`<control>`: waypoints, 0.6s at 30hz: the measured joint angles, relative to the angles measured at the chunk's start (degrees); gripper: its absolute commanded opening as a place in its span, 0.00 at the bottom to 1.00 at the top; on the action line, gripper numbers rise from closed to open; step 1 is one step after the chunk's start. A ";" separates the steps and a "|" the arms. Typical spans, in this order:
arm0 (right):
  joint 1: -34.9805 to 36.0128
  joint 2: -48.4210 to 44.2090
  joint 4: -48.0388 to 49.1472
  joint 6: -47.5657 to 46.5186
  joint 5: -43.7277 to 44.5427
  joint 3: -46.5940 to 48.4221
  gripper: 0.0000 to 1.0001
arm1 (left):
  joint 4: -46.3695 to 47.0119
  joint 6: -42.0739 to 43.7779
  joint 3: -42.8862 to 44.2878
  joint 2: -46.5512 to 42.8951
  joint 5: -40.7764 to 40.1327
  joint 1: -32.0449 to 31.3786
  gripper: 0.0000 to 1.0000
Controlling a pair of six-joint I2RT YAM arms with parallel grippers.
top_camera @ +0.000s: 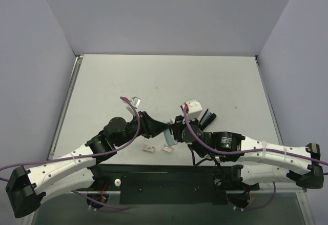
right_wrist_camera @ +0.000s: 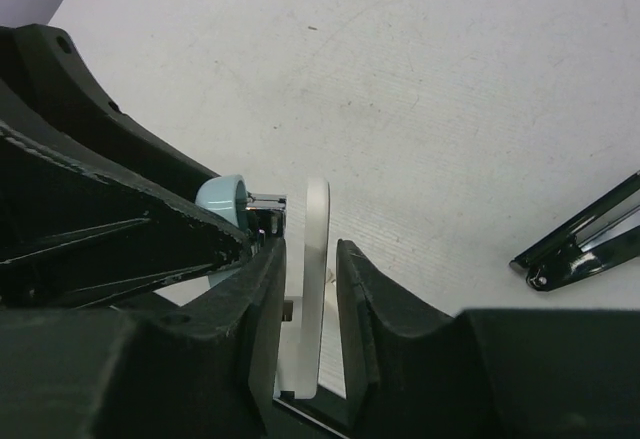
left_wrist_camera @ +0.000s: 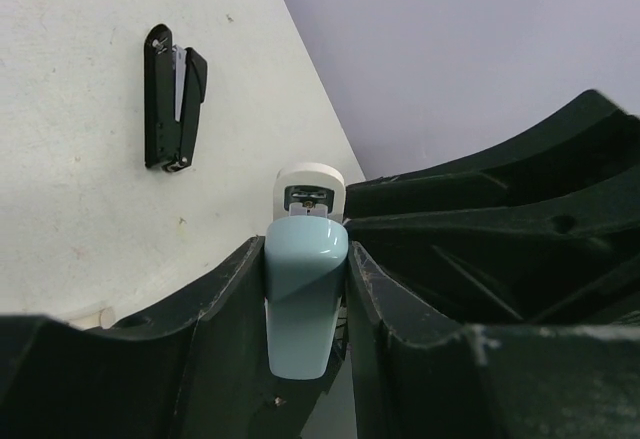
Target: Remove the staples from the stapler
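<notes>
On the top camera I see both arms folded inward over the table [top_camera: 164, 76]. The left gripper [top_camera: 162, 129] and right gripper [top_camera: 175, 133] are tip to tip, with a pale blue bar [top_camera: 167, 138] between them. The stapler [top_camera: 207, 117] lies on the table at about 2 o'clock from that meeting point, just beside the right wrist, and neither gripper touches it. One small white block [top_camera: 148, 148] and another white block [top_camera: 167, 149] lie at 6 o'clock, near the meeting point.

On the left wrist camera, the left fingers [left_wrist_camera: 220, 299] press against both flanks of the blue bar with no gap, so it is gripped. A white slab [left_wrist_camera: 310, 181] pokes out beyond the bar at 12 o'clock. The stapler rests at 10 o'clock with its two jaws parted in a narrow V.

On the right wrist camera, the white slab stands edge-on between the right fingers [right_wrist_camera: 370, 319], which are only narrowly apart. A thin gap shows on the 3 o'clock side, and I cannot tell whether they pinch it. One end of the stapler shows at the 3 o'clock edge.
</notes>
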 measured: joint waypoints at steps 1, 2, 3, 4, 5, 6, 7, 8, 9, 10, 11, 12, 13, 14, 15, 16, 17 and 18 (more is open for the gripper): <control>0.04 -0.13 -0.59 -0.02 -0.13 0.55 0.33 | -0.35 0.57 0.00 0.00 0.33 0.13 0.00; 0.13 -0.37 -1.05 -0.11 -0.31 1.22 0.36 | -0.55 0.90 0.00 0.02 0.59 0.24 0.00; 0.24 -0.81 -1.55 -0.24 -0.52 1.95 0.39 | -0.61 1.22 -0.02 0.02 1.03 0.39 0.00; 0.33 -1.29 -2.19 -0.52 -0.72 2.56 0.40 | -0.57 1.70 -0.02 0.00 1.44 0.48 0.00; 0.37 -2.08 -3.06 -0.85 -0.96 3.30 0.42 | -0.55 2.14 -0.02 -0.02 1.95 0.63 0.00; 0.37 -2.75 -3.69 -1.31 -1.11 3.78 0.43 | -0.57 2.45 -0.02 -0.04 2.47 0.74 0.00; 0.37 -3.74 -4.48 -1.79 -1.22 4.26 0.46 | -0.55 2.91 -0.02 -0.07 3.17 0.74 0.00; 0.37 -4.83 -5.42 -2.38 -1.42 4.66 0.46 | -0.55 3.45 -0.02 -0.09 3.96 0.81 0.00; 0.37 -6.05 -6.38 -3.19 -1.75 5.01 0.46 | -0.55 3.93 -0.02 -0.09 4.70 0.85 0.00; 0.35 -7.26 -7.37 -4.20 -2.27 5.31 0.46 | -0.55 4.39 -0.02 -0.09 5.60 0.85 0.00; 0.37 -8.15 -8.31 -5.09 -2.71 5.68 0.46 | -0.52 5.03 -0.02 -0.09 6.58 0.92 0.00; 0.35 -9.22 -9.90 -6.58 -3.61 6.40 0.46 | -0.50 5.64 -0.02 -0.09 7.74 0.98 0.00; 0.35 -9.92 -10.84 -7.61 -4.22 6.99 0.46 | -0.46 6.40 -0.02 -0.07 9.01 1.01 0.00; 0.33 -10.67 -11.93 -8.92 -5.27 7.74 0.47 | -0.46 7.04 -0.02 -0.04 10.14 1.05 0.00; 0.33 -11.45 -12.85 -10.12 -6.45 8.31 0.47 | -0.44 7.82 0.00 0.07 11.82 1.05 0.00; 0.33 -12.26 -13.46 -11.39 -7.96 8.72 0.47 | -0.44 8.70 0.00 0.24 13.38 1.05 0.00; 0.31 -13.11 -14.21 -12.61 -9.55 9.05 0.47 | -0.44 9.62 0.04 0.44 14.88 1.05 0.00; 0.31 -13.70 -14.78 -13.51 -10.82 9.29 0.47 | -0.48 10.40 0.11 0.70 16.37 1.05 0.00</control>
